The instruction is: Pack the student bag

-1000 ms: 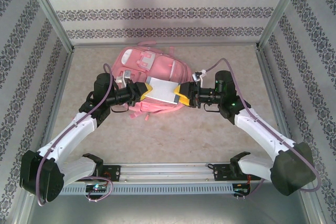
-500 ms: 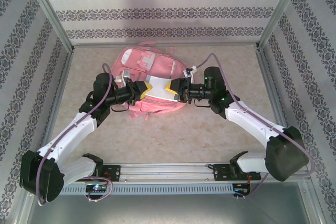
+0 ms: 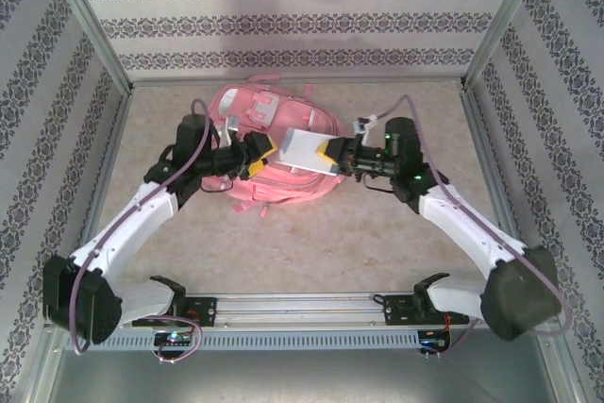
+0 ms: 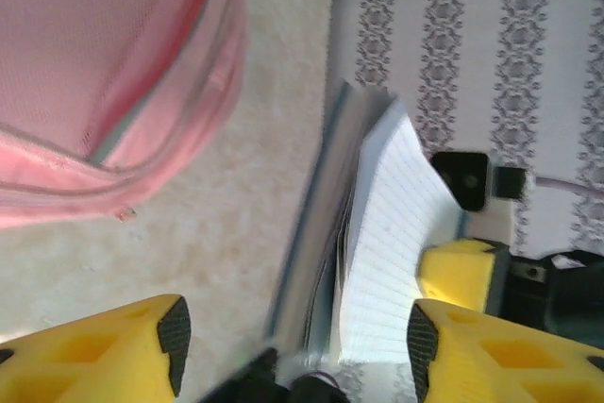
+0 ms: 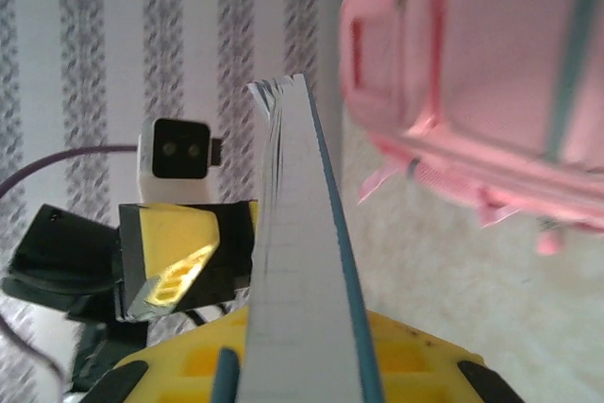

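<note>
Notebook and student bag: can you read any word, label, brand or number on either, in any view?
No readable text anywhere.
notebook: ruled lines only on the fanned pages, no writing; the upper face looks plain from the top camera.
student bag: no legible label; its pale front patch is too small to read, and the fabric is blurred in both wrist views.

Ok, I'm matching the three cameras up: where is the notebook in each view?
Top external: notebook mid-frame, over the pink backpack.
Left wrist: its lined pages, right of centre.
Right wrist: edge-on, rising from bottom centre.
Shared landmark: the pink backpack, upper left in left wrist, upper right in right wrist.
</note>
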`<state>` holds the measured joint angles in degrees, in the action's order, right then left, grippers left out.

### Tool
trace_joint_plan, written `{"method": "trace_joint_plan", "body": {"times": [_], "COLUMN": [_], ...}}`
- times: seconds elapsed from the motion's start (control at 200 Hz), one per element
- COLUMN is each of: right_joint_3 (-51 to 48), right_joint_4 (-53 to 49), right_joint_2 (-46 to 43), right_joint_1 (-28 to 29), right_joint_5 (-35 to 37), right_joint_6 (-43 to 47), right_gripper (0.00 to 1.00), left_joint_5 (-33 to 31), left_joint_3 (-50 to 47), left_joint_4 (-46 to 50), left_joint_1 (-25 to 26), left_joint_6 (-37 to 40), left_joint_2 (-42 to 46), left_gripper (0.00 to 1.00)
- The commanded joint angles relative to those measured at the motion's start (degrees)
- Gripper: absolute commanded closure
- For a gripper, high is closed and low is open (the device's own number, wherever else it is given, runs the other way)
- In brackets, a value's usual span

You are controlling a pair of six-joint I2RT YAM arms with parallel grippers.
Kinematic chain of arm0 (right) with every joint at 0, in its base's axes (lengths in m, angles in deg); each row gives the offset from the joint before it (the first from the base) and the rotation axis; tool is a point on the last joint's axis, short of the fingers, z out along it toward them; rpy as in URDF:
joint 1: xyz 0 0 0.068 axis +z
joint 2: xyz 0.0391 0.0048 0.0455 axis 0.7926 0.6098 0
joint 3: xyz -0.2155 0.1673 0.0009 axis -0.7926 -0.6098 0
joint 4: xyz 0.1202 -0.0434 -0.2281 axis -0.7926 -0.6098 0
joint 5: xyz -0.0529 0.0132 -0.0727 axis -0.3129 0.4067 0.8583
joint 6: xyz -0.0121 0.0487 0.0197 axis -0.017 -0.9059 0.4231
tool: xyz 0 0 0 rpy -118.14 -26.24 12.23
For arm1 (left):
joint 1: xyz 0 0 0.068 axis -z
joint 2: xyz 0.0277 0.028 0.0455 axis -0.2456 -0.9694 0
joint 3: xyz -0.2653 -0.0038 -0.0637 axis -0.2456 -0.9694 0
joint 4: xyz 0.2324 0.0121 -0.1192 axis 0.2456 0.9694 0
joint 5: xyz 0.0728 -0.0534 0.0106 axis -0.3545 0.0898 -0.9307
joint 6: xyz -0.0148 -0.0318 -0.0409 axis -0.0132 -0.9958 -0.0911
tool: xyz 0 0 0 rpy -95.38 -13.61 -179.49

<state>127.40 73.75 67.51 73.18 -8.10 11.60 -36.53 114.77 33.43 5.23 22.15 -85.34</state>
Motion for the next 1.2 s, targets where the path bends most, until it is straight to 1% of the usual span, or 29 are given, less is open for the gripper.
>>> {"method": "trace_joint_plan", "body": {"times": [0.0,0.025,0.075,0.16,0.25,0.285,0.36,0.505,0.615,0.71,0.799,0.849,0.919,0.939,1.039,1.094,1.194], "right_joint_3": [3.72,5.44,7.65,8.29,8.23,8.21,7.49,6.90,6.13,4.94,3.85,3.47,3.28,3.30,4.03,4.43,4.60], "right_joint_4": [-22.78,-27.99,-34.66,-40.24,-45.63,-47.10,-47.68,-50.42,-51.71,-51.43,-50.54,-49.93,-49.51,-49.44,-49.00,-48.54,-46.51], "right_joint_2": [-6.26,-7.02,-8.70,-12.75,-15.51,-15.96,-17.16,-19.44,-20.23,-20.46,-20.42,-20.42,-20.24,-20.21,-19.60,-19.07,-17.74], "right_joint_1": [-2.30,-2.21,-1.85,-2.16,-2.78,-3.67,-5.62,-6.73,-7.29,-7.37,-7.43,-7.44,-7.31,-7.31,-7.22,-7.14,-7.13], "right_joint_5": [8.36,11.12,17.22,24.19,29.77,29.62,26.14,26.22,25.91,25.69,25.44,25.50,26.14,26.40,28.12,28.88,29.29], "right_joint_6": [15.97,19.02,22.30,26.02,28.18,28.45,29.03,29.81,30.25,30.35,30.35,30.50,30.76,30.85,31.40,31.49,30.44], "right_gripper": [1.00,1.00,1.00,1.00,1.00,1.00,1.00,1.00,1.00,1.00,1.00,1.00,1.00,1.00,1.00,1.00,1.00], "left_joint_5": [-6.27,-6.97,-7.75,-9.48,-10.22,-10.34,-10.65,-10.77,-10.21,-9.63,-9.29,-9.25,-9.60,-9.79,-12.38,-14.15,-15.55], "left_joint_3": [7.80,9.49,12.87,19.55,27.57,31.22,37.95,48.04,53.35,55.45,57.33,58.22,59.20,59.55,60.42,60.42,58.82], "left_joint_4": [16.39,17.70,19.08,21.13,23.56,24.85,27.38,30.32,32.15,31.57,31.62,31.79,32.61,32.94,34.45,35.46,36.24], "left_joint_1": [0.22,0.36,0.84,2.26,3.77,4.10,4.70,6.03,6.84,7.51,8.10,8.37,8.43,8.42,8.34,8.23,7.46], "left_joint_6": [14.90,16.25,19.02,23.99,27.98,29.01,30.23,32.70,33.26,33.18,33.09,33.17,33.34,33.44,34.12,34.54,34.52], "left_joint_2": [-6.52,-8.52,-12.31,-18.99,-26.88,-30.05,-36.25,-45.94,-51.30,-53.54,-55.36,-56.25,-56.83,-56.76,-54.15,-51.54,-46.08], "left_gripper": [0.35,0.35,0.36,0.39,0.43,0.44,0.47,0.54,0.57,0.61,0.69,0.77,0.96,1.00,1.00,1.00,1.00]}}
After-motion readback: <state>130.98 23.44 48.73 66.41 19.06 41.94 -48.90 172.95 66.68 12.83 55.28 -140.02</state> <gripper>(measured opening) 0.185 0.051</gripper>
